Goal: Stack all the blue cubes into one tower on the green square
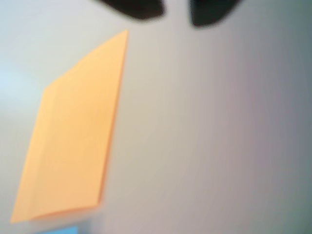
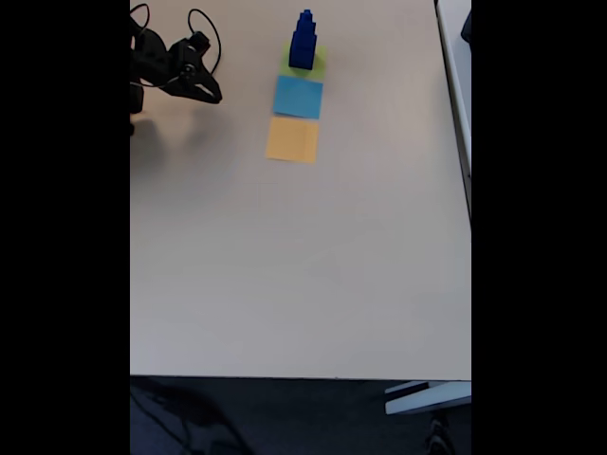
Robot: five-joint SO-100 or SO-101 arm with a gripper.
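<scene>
Fixed view: blue cubes [image 2: 303, 42] stand as one tower, largest at the bottom and stepping down to the smallest on top; the tower sits on the green square [image 2: 315, 64], whose lime edge shows around the base, mostly on the right and lower sides; tower looks upright, though small in frame.

Just below the green square lies a light-blue square [image 2: 299, 96], and below that an orange square [image 2: 292, 139]; the three patches form a short column near the top of the white table [image 2: 303, 265], each close to or touching the next; cannot tell which.

Gripper [image 2: 211, 95] is at upper left of the same view, well apart from the tower, which lies to its right and slightly higher in frame; black cables loop above the arm.

Wrist view, blurred: the two dark fingertips enter from the top edge, gripper [image 1: 176, 17], with a plain gap of table showing between them; jaws parted, nothing between them. Orange square [image 1: 73, 131] fills the left part; a sliver of the light-blue square [image 1: 61, 230] shows at the bottom edge.
</scene>
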